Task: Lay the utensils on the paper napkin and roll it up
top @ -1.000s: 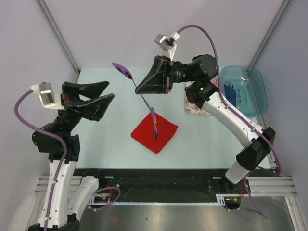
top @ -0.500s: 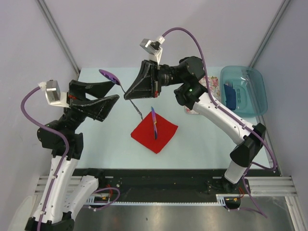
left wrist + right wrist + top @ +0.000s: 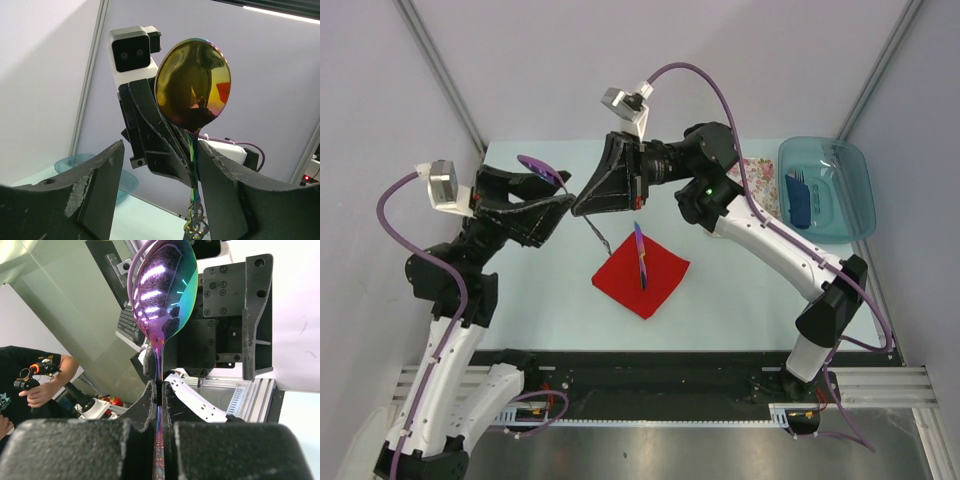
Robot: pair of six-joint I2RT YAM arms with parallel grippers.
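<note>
This looks like a handover: our right gripper clamps the iridescent gold metal spoon aloft, at ten o'clock of the red paper napkin, where a slim purple utensil lies. Our left gripper, jaws spread, should close next.

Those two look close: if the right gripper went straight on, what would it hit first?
Probably the left gripper, open and facing it; the spoon it holds already reaches inside that opening.

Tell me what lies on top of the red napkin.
One slim purple utensil lies across the paper napkin. Its type is too small to tell; anything beneath the napkin is covered.
</note>
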